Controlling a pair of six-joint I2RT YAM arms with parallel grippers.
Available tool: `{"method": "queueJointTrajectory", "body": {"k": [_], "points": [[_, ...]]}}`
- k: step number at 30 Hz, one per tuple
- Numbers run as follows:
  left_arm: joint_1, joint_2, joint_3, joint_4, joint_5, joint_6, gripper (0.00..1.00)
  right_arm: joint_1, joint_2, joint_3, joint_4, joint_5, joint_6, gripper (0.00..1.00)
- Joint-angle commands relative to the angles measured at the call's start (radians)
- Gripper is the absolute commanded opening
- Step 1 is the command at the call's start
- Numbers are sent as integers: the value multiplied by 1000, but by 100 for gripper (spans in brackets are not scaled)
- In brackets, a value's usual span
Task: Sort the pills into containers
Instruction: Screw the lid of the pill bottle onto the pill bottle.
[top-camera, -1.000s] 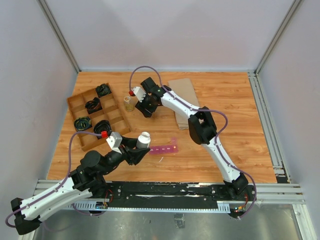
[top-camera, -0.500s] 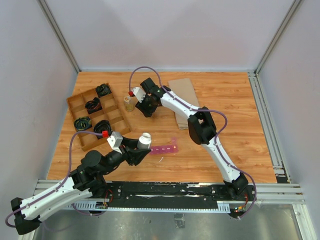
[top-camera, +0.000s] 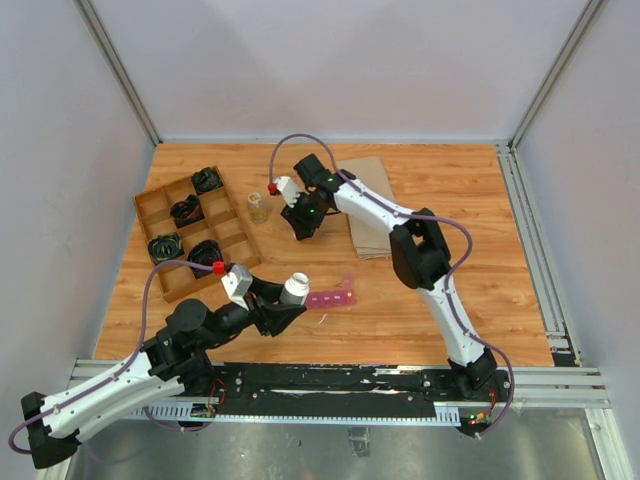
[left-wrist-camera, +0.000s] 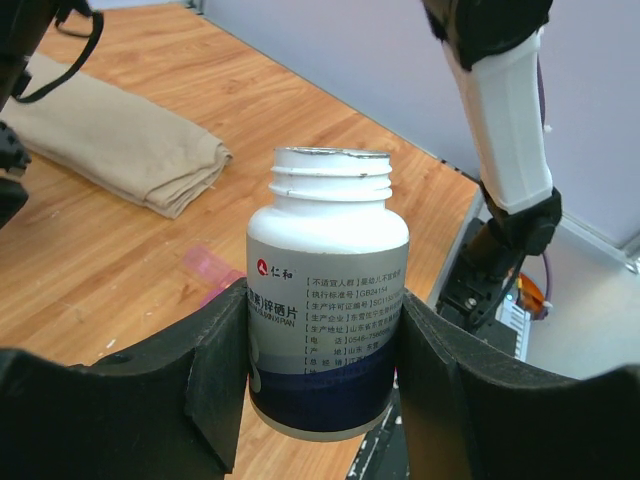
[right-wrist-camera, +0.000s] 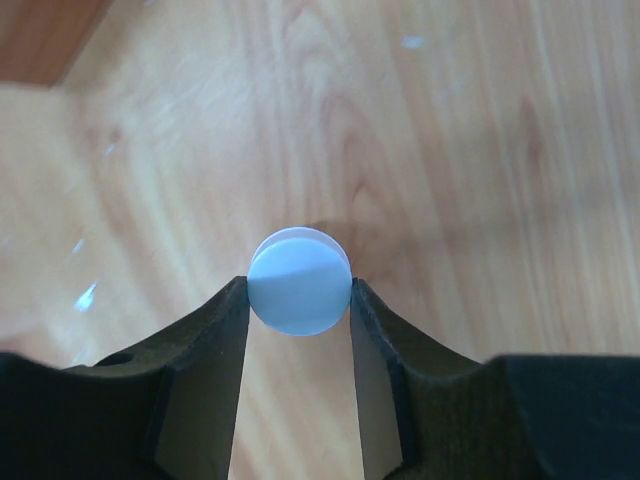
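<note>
Bottle (left-wrist-camera: 328, 330) L hand (left-wrist-camera: 322, 385), cap (right-wrist-camera: 299, 281) R hand (right-wrist-camera: 299, 300)

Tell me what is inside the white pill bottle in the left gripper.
The white pill bottle is uncapped, but only its threaded neck and rim show; the left gripper holds it side-on, hiding any contents.

Looks like a robotics lab test cell, not a home or shop. Walled by plain pale panels (top-camera: 330, 70) beyond the right claw (top-camera: 300, 225) and off to either side of both claws. Framed with aluminium extrusion posts (top-camera: 118, 70) at the corners. Floored with a wood-grain desk (top-camera: 450, 200) under the claws, edged by a slotted metal rail (top-camera: 350, 382) behind the left claw (top-camera: 288, 305), arm bases bolted there. Strung with purple cables (top-camera: 290, 138) along the arms.
</note>
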Motion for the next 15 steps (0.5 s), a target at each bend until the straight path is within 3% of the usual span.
{"method": "queueJointTrajectory", "body": {"k": [1, 8, 15], "points": [[4, 24, 12, 99, 101, 8, 0, -69, -268, -198, 48, -207, -39, 14], [3, 137, 0, 259, 244, 73, 0, -207, -755, -654, 138, -464, -103, 14], [4, 381, -4, 485, 364, 237, 0, -284, -1164, -920, 8, -630, -324, 15]]}}
